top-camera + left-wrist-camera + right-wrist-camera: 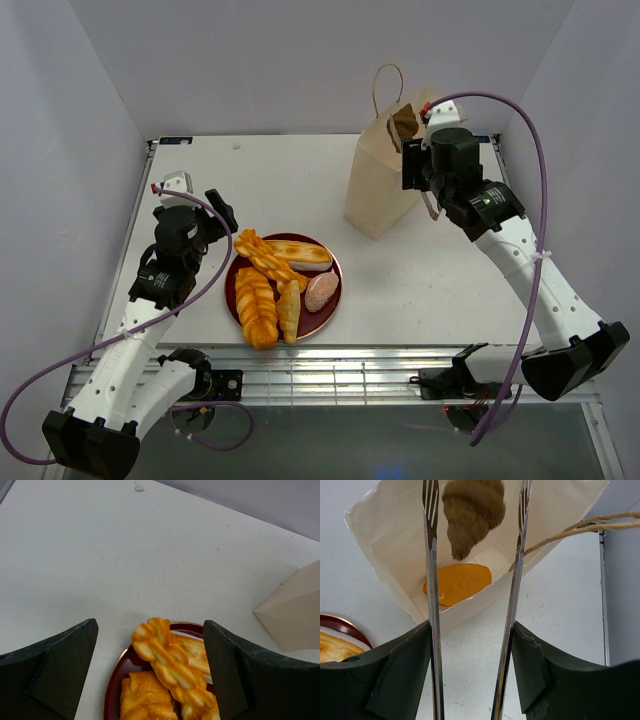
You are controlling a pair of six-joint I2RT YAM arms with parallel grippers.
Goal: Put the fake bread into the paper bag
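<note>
A white counter (430, 270) boxed in by pale walls (300, 60) carries everything. The right gripper (471, 630) has its jaws partly open around the handles of the metal tongs (431, 580), with both arms spread between them, so the tool acts as a longer reach into the bag's mouth. Between the tong tips sits a dark brown pastry (472, 510). A sliver of space shows on either side of it, so I cannot tell whether the tips pinch it or have let go. It hangs over the open top of the paper bag (385, 525), which stands upright at the counter's far right, and an orange bun (457, 582) lies on the bag's floor.

The left gripper (150, 624) hovers with its jaws wide apart and holding nothing, near the far end of a braided loaf (167, 665). That loaf and the other remaining pastries lie on the dark red plate (318, 322), well apart from the bag.
</note>
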